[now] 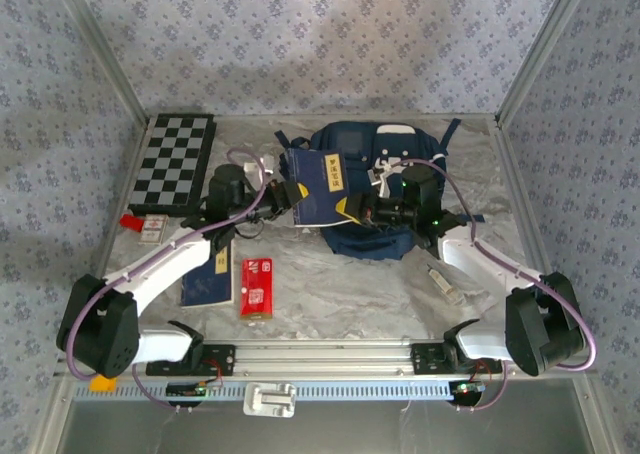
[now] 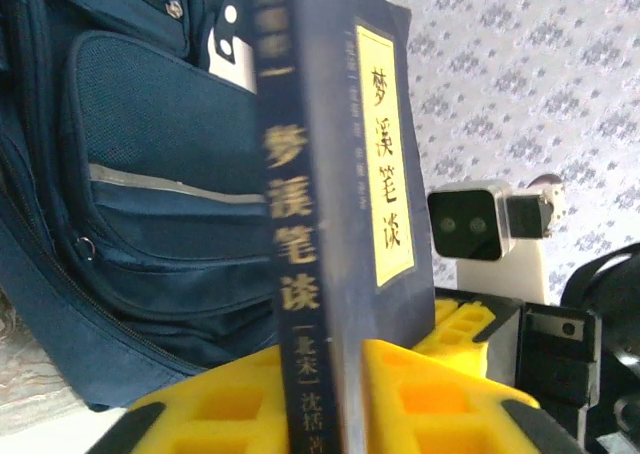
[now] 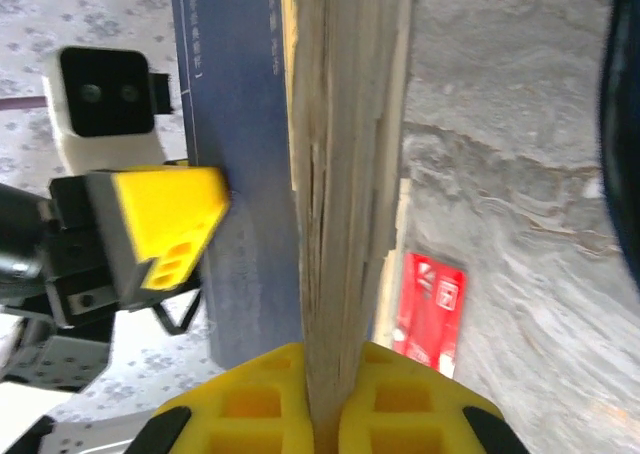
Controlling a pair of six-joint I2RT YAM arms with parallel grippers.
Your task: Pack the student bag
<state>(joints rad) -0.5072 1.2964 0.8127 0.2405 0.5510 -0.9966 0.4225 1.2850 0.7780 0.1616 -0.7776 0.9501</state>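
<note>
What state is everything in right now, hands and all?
Blue book: in the air, held by both hands.
Left hand: closed on its spine.
Right hand: closed on its page edge.
Student bag: lying down; open or zipped, unclear.
Red packet: lying flat.
Chessboard: lying flat.

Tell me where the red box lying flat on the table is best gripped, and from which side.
Take the red box across its narrow width at mid-length, coming straight down from above. It lies flat on the table with both long sides exposed, so fingers can probably straddle it.
</note>
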